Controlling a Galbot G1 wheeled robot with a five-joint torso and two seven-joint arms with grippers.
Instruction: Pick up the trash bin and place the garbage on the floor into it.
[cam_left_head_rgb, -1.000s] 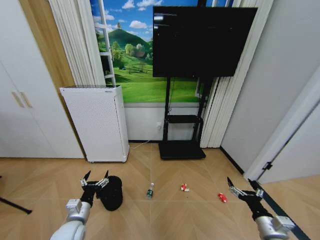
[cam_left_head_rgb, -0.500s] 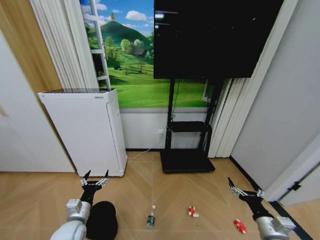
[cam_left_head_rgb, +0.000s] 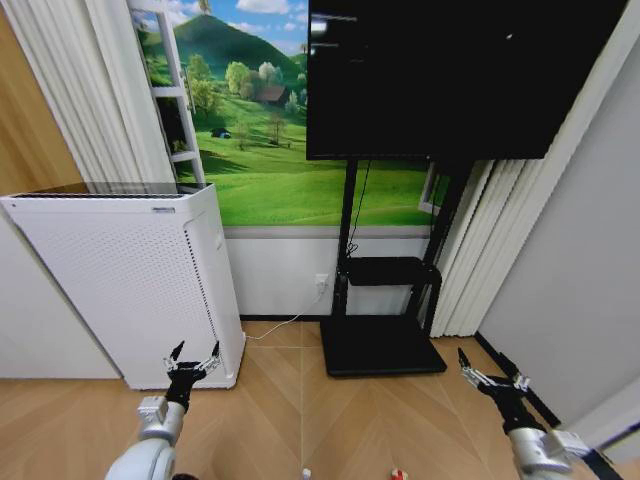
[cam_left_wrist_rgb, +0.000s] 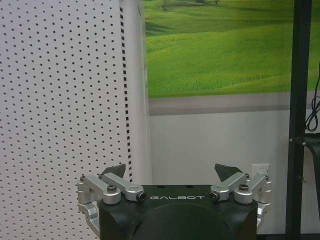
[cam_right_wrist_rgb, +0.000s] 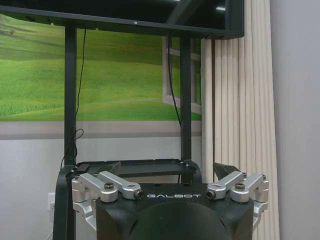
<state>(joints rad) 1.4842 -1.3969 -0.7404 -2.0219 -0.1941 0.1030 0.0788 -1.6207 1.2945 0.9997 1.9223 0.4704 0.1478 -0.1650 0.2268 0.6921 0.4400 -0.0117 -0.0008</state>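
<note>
Here both grippers (cam_left_head_rgb: 193, 353) (cam_left_head_rgb: 489, 372) hover, jaws apart.

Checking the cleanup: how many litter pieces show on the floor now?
2, both cut by the head view's bottom edge: a bottle top and a red-and-white piece. Others may lie hidden below.

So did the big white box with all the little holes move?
No. The white box still stands against the wall beside the TV stand; the camera moved, so both grew and slid down together.
</note>
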